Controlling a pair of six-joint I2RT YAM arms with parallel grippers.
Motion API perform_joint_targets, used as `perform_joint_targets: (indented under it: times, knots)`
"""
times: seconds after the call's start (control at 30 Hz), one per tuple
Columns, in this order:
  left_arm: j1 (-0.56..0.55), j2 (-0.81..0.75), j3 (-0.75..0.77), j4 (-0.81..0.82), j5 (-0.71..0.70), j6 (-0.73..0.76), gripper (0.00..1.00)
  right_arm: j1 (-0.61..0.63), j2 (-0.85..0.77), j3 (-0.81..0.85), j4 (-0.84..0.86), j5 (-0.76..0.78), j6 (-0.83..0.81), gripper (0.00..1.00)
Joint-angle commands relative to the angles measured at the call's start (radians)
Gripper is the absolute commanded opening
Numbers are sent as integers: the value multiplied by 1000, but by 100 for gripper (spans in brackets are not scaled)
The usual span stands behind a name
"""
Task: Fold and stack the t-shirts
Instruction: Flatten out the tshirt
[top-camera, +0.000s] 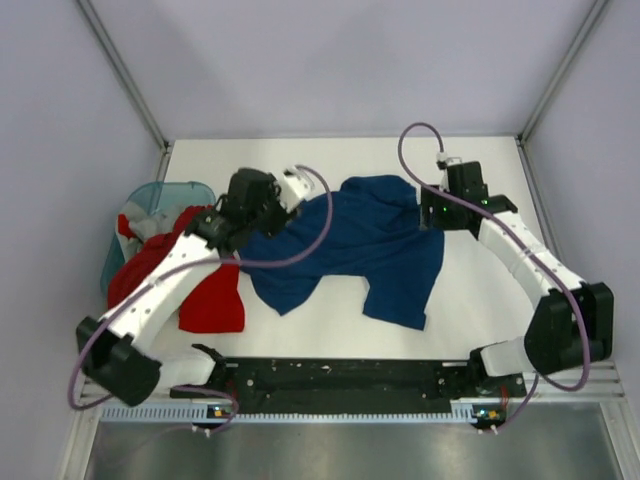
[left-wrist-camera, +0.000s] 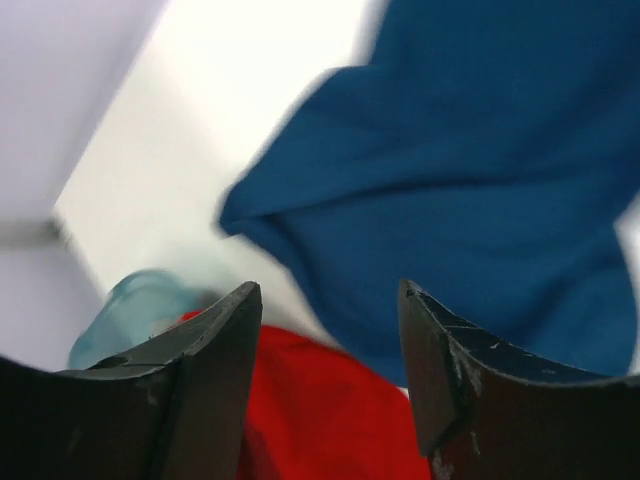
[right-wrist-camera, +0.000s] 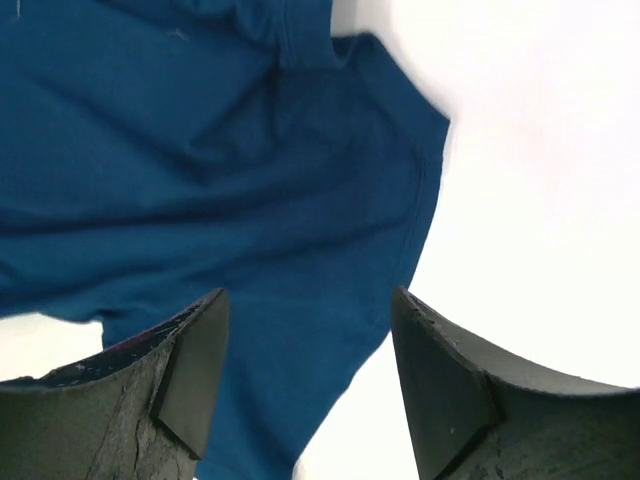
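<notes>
White tabletop (top-camera: 330, 335) with pale panels around it, seen from above. On its middle a dark navy-blue t-shirt (top-camera: 375, 240) lies spread out and rumpled. Just beside it on the left, a bright red t-shirt (top-camera: 212, 300) lies crumpled, partly under the left arm. At the far left edge sits a translucent teal basket (top-camera: 150, 195) with grey-white cloth (top-camera: 132, 225) draped at its rim. Over the navy shirt's left edge hangs the left gripper (left-wrist-camera: 328, 300), its jaws spread apart with nothing between them. Over the shirt's right side hangs the right gripper (right-wrist-camera: 308, 305), its jaws likewise spread and empty.
</notes>
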Motion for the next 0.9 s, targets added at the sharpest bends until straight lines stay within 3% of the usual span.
perform_joint_targets:
  times: [0.0, 0.1, 0.3, 0.57, 0.77, 0.87]
  knots:
    - [-176, -217, -224, -137, 246, 87, 61, 52, -158, -171, 14, 58, 98, 64]
    - [-256, -283, -356, -192, 288, 80, 64, 88, -215, -284, 3, 52, 153, 64]
    - [-370, -261, -536, -120, 193, 17, 67, 288, -264, -426, -60, 240, 285, 64]
    - [-385, -124, -614, 25, 72, 22, 62, 397, -289, -519, -78, 256, 457, 65]
    - [-385, -2, -623, 67, 95, 12, 60, 397, -206, -571, -5, 128, 493, 67]
    - [-385, 24, -648, 95, 72, 29, 54, 397, -232, -630, 44, 86, 516, 57]
